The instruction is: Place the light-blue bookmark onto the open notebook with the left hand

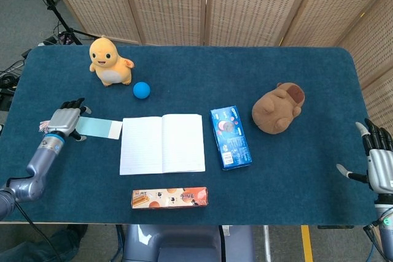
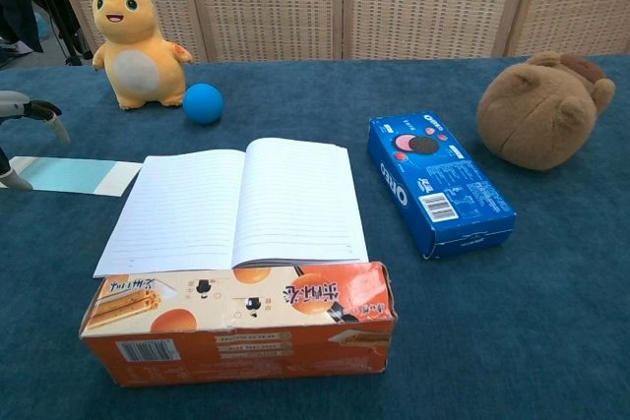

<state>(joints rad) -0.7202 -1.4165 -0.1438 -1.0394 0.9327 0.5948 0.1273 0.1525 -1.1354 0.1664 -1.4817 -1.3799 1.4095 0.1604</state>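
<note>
The light-blue bookmark (image 1: 98, 128) lies flat on the blue table, just left of the open notebook (image 1: 162, 143). In the chest view the bookmark (image 2: 74, 175) shows at the far left, with the notebook (image 2: 236, 206) beside it. My left hand (image 1: 64, 121) hovers over the bookmark's left end, fingers spread and holding nothing. Only its thumb, a finger and part of its back enter the chest view at the left edge. My right hand (image 1: 379, 164) stays at the table's right edge, fingers apart and empty.
A yellow plush toy (image 1: 108, 61) and a blue ball (image 1: 142, 90) sit behind the bookmark. A blue cookie box (image 1: 231, 137) lies right of the notebook, a brown plush (image 1: 278, 108) beyond it. An orange snack box (image 1: 169, 197) stands near the front edge.
</note>
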